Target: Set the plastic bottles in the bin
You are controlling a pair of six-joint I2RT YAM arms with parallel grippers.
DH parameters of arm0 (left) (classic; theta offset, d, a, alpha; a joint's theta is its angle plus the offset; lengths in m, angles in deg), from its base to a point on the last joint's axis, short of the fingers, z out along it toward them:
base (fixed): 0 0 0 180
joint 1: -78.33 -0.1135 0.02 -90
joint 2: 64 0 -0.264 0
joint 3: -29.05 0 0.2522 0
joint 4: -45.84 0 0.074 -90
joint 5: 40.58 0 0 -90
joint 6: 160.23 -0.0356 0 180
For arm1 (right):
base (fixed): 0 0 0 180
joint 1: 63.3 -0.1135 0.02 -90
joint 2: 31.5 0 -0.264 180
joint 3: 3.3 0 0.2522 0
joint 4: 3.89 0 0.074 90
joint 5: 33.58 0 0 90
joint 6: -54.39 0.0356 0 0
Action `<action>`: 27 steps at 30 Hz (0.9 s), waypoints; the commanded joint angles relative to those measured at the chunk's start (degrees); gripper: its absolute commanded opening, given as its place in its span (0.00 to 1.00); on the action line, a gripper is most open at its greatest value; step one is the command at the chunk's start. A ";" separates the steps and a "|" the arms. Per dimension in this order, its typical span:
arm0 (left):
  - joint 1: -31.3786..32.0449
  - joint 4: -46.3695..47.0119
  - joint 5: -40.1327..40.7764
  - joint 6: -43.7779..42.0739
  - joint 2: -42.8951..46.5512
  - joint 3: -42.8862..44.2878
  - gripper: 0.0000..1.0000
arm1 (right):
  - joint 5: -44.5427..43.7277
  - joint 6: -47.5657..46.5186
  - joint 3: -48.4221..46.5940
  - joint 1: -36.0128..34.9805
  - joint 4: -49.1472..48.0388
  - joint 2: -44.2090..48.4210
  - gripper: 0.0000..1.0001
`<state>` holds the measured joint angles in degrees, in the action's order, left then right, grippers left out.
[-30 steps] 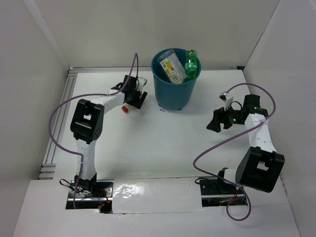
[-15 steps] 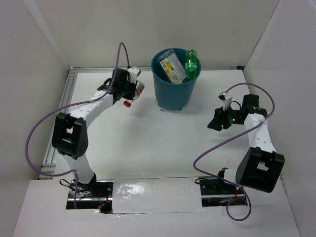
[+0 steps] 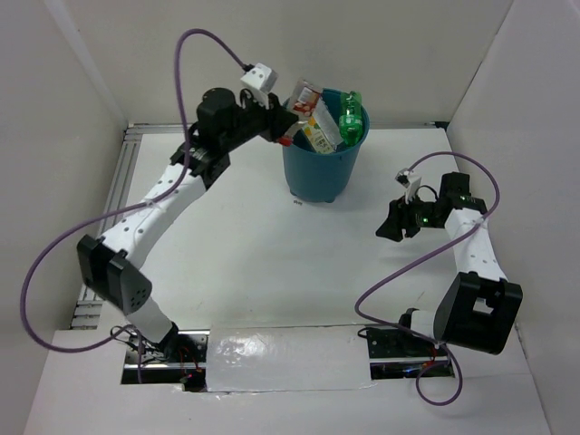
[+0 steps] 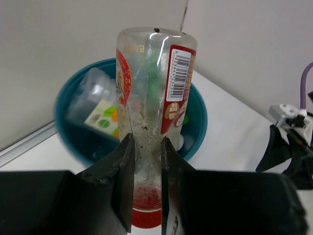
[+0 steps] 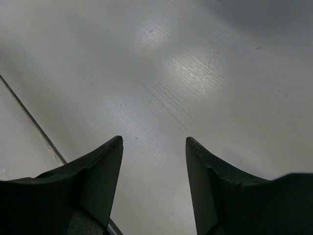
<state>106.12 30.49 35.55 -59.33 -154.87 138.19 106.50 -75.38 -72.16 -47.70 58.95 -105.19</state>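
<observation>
Jaws of my left gripper [image 4: 145,139] pinch the clear red-labelled plastic bottle [image 4: 154,73] just above its red cap, a detail the wrist view gives. Overhead, it hangs at the rim of the round teal plastic bin [image 3: 313,177]. On the white table [image 3: 272,263], between white walls [image 3: 408,45], my right gripper [image 5: 154,142] hovers partly open and empty. The left arm [image 3: 154,213] stretches high, while the right arm [image 3: 471,249] is folded low.
</observation>
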 commanded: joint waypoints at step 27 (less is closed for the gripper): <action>4.46 7.65 3.41 6.24 -12.33 12.13 1.00 | -1.39 2.33 -0.19 -0.65 0.14 5.49 1.00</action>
<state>110.31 35.02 40.88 -52.12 -174.98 150.47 105.74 -74.24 -71.81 -47.94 58.98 -100.51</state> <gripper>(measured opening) 0.995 0.984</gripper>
